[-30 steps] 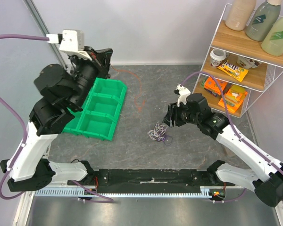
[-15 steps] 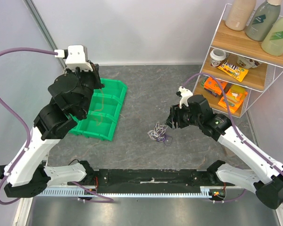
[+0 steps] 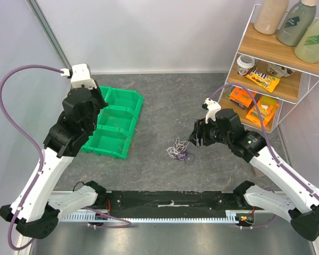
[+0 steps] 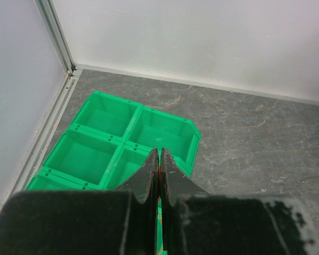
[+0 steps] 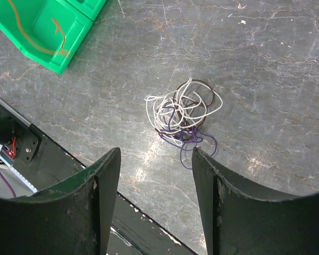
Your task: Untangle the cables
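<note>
A small clump of thin white, purple and dark cables point(image 3: 178, 150) lies on the grey table; it also shows in the right wrist view point(image 5: 182, 112). My right gripper point(image 3: 194, 139) is open and empty, hovering well above and to the right of the clump, with its fingertips point(image 5: 112, 159) wide apart. My left gripper point(image 3: 100, 100) hangs over the green bins point(image 3: 128, 101), shut on a thin red-orange cable point(image 4: 159, 174) that shows as a sliver between the fingers. The rest of this cable point(image 5: 58, 33) lies in a bin compartment.
The green bins point(image 4: 140, 111) sit at the left by the metal wall post point(image 4: 56, 32). A wire shelf point(image 3: 266, 64) with snacks, a cup and bottles stands at the right, close behind the right arm. A black rail point(image 3: 170, 199) runs along the near edge.
My left arm has swung from the back of the table toward the near side over the bins, bringing the red-orange cable off the table into a bin. My right gripper drifted slightly right.
</note>
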Tool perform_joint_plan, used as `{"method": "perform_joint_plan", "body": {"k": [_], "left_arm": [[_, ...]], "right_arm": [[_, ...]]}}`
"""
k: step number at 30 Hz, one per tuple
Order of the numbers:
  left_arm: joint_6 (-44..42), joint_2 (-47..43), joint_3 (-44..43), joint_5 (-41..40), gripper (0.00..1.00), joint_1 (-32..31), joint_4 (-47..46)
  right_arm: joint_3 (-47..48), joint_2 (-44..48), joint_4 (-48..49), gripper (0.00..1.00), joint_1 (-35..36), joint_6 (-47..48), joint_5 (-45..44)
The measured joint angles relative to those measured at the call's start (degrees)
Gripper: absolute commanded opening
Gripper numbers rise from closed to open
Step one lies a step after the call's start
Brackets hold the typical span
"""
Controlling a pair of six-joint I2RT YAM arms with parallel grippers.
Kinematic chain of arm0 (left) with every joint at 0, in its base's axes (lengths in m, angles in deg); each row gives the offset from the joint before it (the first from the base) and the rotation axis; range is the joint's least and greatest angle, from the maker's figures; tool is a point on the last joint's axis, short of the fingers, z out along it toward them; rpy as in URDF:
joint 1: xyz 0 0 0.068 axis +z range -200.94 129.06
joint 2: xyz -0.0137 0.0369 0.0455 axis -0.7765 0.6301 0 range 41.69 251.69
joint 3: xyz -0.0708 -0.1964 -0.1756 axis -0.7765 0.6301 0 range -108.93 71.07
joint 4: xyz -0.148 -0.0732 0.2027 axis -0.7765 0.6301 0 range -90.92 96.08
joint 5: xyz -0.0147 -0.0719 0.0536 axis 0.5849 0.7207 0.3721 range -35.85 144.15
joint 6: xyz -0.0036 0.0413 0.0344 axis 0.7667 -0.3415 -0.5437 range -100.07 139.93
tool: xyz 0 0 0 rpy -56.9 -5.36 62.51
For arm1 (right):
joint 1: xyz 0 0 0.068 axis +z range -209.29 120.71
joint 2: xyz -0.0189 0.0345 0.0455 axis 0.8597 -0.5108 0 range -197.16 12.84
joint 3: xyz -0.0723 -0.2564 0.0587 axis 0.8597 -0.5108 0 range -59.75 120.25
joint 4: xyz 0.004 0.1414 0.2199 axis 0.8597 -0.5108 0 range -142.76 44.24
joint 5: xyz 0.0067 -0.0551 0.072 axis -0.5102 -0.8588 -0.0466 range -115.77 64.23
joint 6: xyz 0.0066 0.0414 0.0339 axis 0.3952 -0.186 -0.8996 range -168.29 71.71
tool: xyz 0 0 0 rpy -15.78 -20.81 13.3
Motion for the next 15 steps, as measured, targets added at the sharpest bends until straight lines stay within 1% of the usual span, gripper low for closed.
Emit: {"method": "perform_joint_plan", "body": {"k": [4,10,15], "left_arm": [[0.26,-1.29,-0.11,0.79,0.02,0.37,-0.04],[0.24,-1.53,-2.08,1.31,0.02,0.50,-0.15],[0.24,-1.84,-1.90,1.25,0.02,1.01,-0.35]], "right_arm": [[-0.44,1.46,-0.52,0.64,0.00,-0.11,-0.11],[-0.44,1.44,-1.01,0.64,0.00,-0.28,-0.11],[-0.44,1.20,-1.01,0.64,0.00,-0.35,-0.09]]}}
